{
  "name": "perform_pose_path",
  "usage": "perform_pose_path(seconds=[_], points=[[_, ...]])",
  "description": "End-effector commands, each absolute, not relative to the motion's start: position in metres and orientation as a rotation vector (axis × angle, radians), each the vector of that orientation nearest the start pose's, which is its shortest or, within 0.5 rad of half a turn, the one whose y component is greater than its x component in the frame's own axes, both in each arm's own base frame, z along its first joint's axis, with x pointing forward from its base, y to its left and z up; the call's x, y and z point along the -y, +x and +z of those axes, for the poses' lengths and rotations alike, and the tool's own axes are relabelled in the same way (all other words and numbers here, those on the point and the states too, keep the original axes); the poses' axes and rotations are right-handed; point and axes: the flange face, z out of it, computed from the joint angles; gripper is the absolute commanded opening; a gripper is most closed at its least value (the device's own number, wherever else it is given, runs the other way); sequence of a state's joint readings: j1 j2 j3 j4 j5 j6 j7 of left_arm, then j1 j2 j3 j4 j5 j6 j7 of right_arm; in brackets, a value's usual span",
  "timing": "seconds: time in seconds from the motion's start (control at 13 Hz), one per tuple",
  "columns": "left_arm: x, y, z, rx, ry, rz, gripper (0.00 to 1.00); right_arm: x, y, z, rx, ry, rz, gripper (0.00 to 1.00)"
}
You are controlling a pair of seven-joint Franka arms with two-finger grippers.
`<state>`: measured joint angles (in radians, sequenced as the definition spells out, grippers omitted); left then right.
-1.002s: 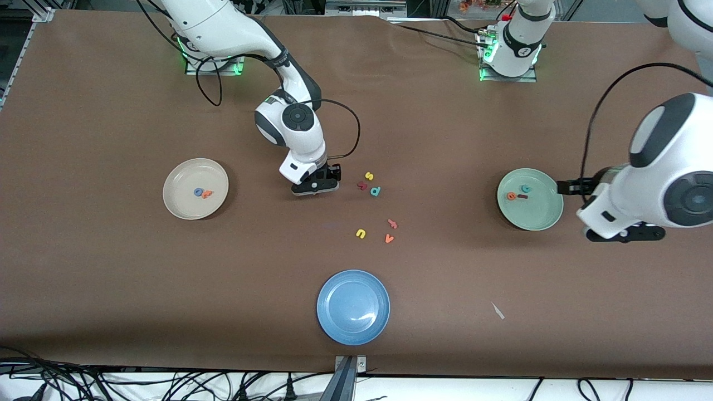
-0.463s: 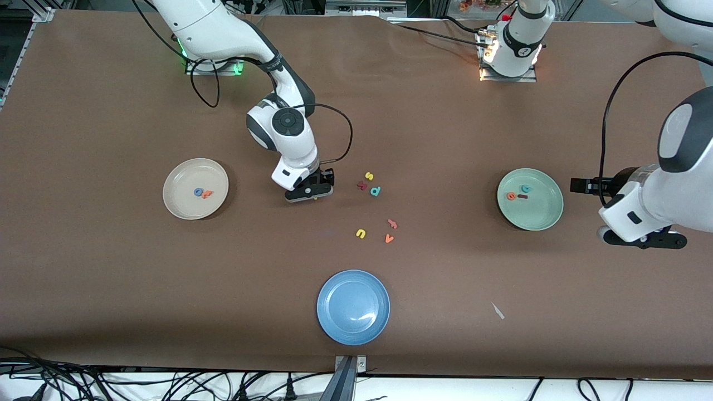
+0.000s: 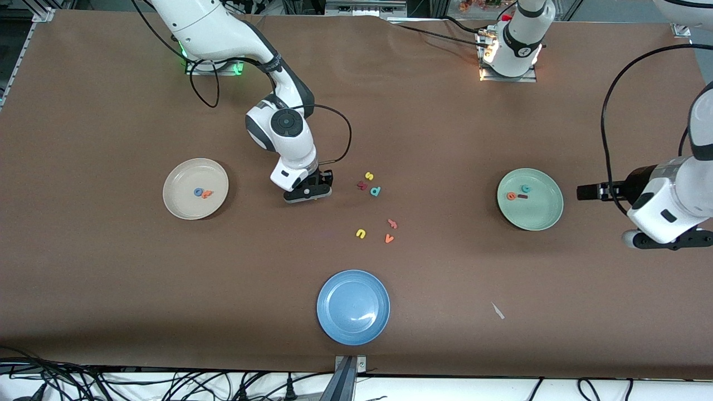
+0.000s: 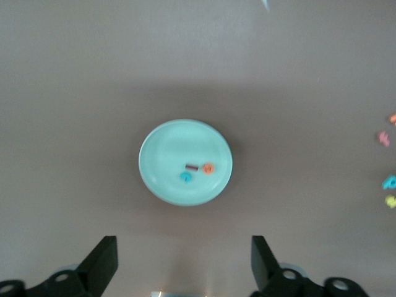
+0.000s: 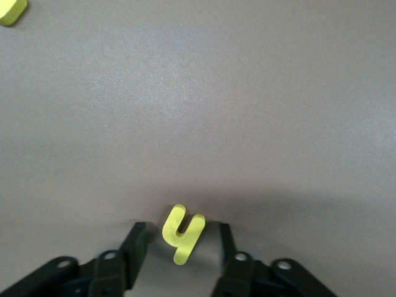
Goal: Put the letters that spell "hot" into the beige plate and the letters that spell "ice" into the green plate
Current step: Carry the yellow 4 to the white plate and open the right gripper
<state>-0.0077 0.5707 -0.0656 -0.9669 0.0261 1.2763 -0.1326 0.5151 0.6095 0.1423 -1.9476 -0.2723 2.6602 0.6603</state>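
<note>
Yellow "h" (image 5: 181,232) lies between the right gripper's (image 5: 179,247) parted fingers.

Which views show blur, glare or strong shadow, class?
Front view: sharp, with a white glare spot on the blue plate. Left wrist view: soft all over, a dark shadow ringing the green plate. Right wrist view: the yellow h is fairly crisp, shadowed between the right hand fingers.

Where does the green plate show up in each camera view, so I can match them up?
Front view: the green plate lies toward the left arm's end of the table, with three letters on it.
Left wrist view: the same plate sits mid-picture, out ahead of the open left gripper.
Right wrist view: not in it.
Shared landmark: the orange "e" on the plate.
</note>
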Motion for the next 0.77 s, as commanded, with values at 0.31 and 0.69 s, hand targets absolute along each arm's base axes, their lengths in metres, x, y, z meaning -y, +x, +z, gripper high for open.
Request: perform_pose_path(seconds=[0.31,0.69], points=[[0.035,0.627,0.513,0.147,-3.142,0.142,1.0,-0.382,0.498,0.175,0.294,-3.071,-0.229,0.17],[0.037,0.625,0.513,0.15,-3.14,0.161,1.0,-0.318,0.53,0.243,0.328,-3.163,-0.198,0.17]])
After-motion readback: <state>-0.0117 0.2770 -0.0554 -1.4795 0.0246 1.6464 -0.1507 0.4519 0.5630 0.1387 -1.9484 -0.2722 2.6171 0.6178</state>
